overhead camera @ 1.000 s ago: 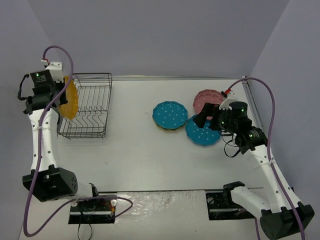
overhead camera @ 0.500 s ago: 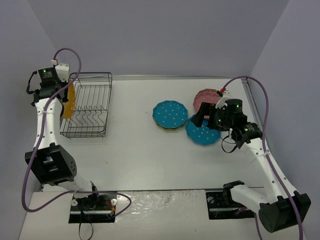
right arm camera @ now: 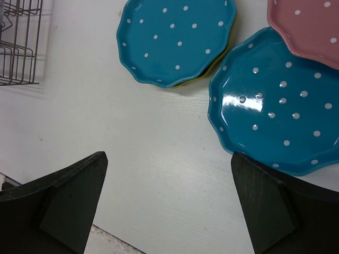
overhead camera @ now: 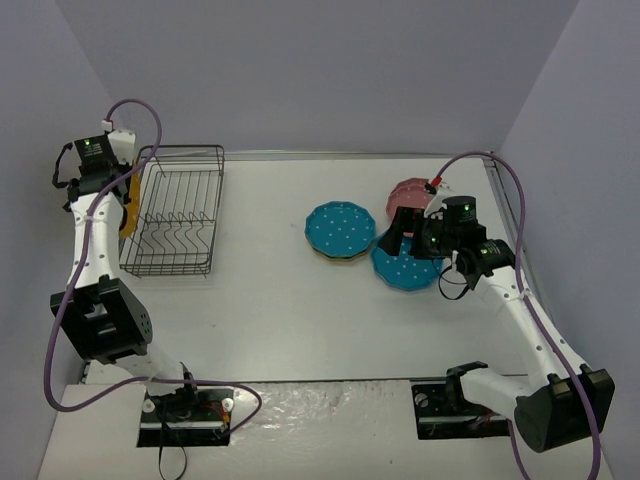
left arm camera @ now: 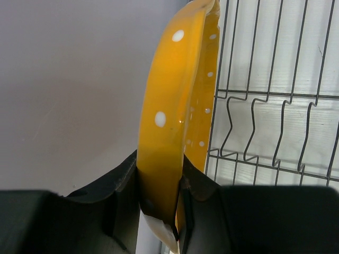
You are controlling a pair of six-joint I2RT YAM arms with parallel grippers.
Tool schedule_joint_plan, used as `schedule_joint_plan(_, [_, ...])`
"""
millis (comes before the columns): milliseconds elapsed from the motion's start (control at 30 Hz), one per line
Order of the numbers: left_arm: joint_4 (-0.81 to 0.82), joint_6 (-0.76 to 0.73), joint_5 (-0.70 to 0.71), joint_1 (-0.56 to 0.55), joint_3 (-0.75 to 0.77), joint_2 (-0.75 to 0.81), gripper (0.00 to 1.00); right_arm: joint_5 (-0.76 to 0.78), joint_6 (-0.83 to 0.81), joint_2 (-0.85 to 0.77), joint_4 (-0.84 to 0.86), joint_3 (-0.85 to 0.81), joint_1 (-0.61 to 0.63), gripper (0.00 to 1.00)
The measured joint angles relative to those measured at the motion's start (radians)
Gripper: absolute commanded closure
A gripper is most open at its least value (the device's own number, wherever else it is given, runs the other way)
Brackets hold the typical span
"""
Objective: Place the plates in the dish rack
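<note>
My left gripper (left arm camera: 161, 180) is shut on the rim of an orange-yellow plate (left arm camera: 169, 106) and holds it upright on edge. In the top view the left gripper (overhead camera: 103, 172) has this plate (overhead camera: 128, 215) at the left side of the dark wire dish rack (overhead camera: 168, 271), whose prongs (left arm camera: 265, 153) show just right of it. My right gripper (overhead camera: 400, 240) is open and empty (right arm camera: 169, 180) over the table, one finger at the edge of a teal plate (right arm camera: 275, 111). A second teal plate (right arm camera: 175, 39) lies on an olive-yellow one (right arm camera: 195, 82). A pink plate (right arm camera: 307, 26) overlaps the first teal one.
The rack (right arm camera: 18, 47) holds no plates that I can see. Grey walls close the table on the left, back and right. The left wall is close behind the left gripper. The arm bases (overhead camera: 185, 410) stand at the near edge.
</note>
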State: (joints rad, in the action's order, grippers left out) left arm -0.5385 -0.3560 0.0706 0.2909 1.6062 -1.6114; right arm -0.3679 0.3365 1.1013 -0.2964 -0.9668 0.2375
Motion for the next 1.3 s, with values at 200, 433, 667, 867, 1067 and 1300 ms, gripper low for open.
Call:
schedule_joint_plan(200, [0.023,-0.011,-0.018,0.0,-0.003,-0.019,1.0,-0.004,-0.002,0.003,0.0,0.0,0.0,0.0])
schedule_joint_plan(433, [0.079,-0.011,-0.059,0.003,-0.08,-0.02,1.0,-0.004,-0.003,0.003,0.0,0.0,-0.001,0.0])
schedule_joint_plan(667, [0.094,-0.01,-0.085,0.012,-0.171,-0.021,1.0,-0.004,-0.006,0.003,0.0,0.01,-0.001,0.0])
schedule_joint_plan(867, [0.127,-0.002,-0.093,0.014,-0.194,-0.021,1.0,-0.005,-0.006,0.0,0.0,0.026,-0.002,0.0])
schedule_joint_plan(1067, [0.201,0.026,-0.089,0.014,-0.254,-0.021,1.0,-0.005,-0.005,-0.004,0.0,0.035,-0.002,0.0])
schedule_joint_plan(1300, [0.267,0.062,-0.073,0.017,-0.337,0.033,0.59,-0.005,-0.005,-0.02,0.001,0.037,-0.012,0.0])
